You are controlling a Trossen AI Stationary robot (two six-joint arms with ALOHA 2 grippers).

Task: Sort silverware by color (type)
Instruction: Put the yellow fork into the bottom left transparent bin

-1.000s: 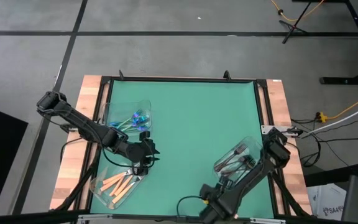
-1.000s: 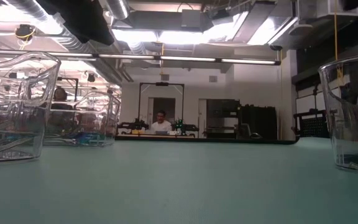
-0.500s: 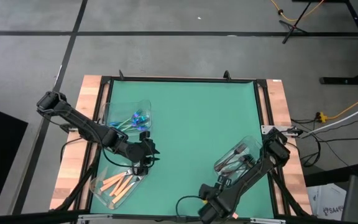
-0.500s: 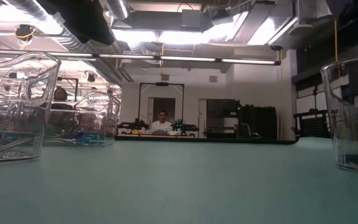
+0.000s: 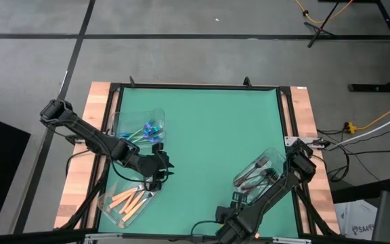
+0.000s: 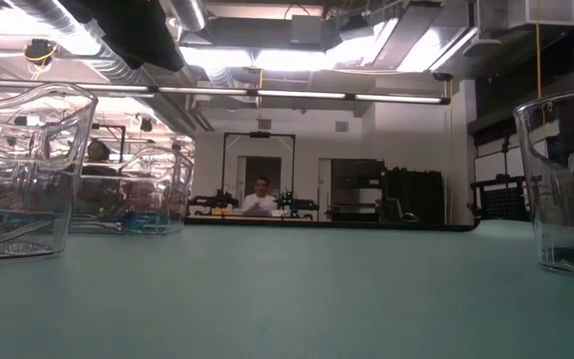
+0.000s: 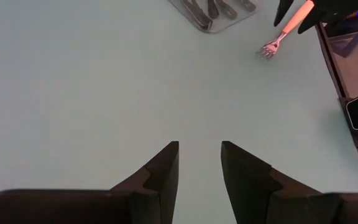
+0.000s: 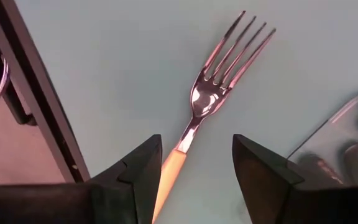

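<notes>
An orange-handled fork (image 8: pixel 211 93) lies flat on the green mat, its silver tines (image 8: pixel 238 40) pointing away from my right gripper (image 8: pixel 194 177). That gripper points down over it, open, with one finger on each side of the orange handle (image 8: pixel 169 171) and clear of it. The left wrist view shows the same fork (image 7: pixel 277 38) beside the tray of dark forks (image 7: pixel 213 11). My left gripper (image 7: pixel 197 171) hangs open over bare mat near the left trays (image 5: pixel 160 169).
Three clear trays stand on the mat: blue-teal forks (image 5: pixel 144 129) at the far left, orange forks (image 5: pixel 128 200) at the near left, dark forks (image 5: pixel 256 173) at the right. A dark frame rail (image 8: pixel 30 93) runs close beside the right gripper. A person (image 6: pixel 259 196) sits in the room beyond.
My right gripper has rolled a little about its downward line while staying over the orange fork. The fork and the trays lie as before.
</notes>
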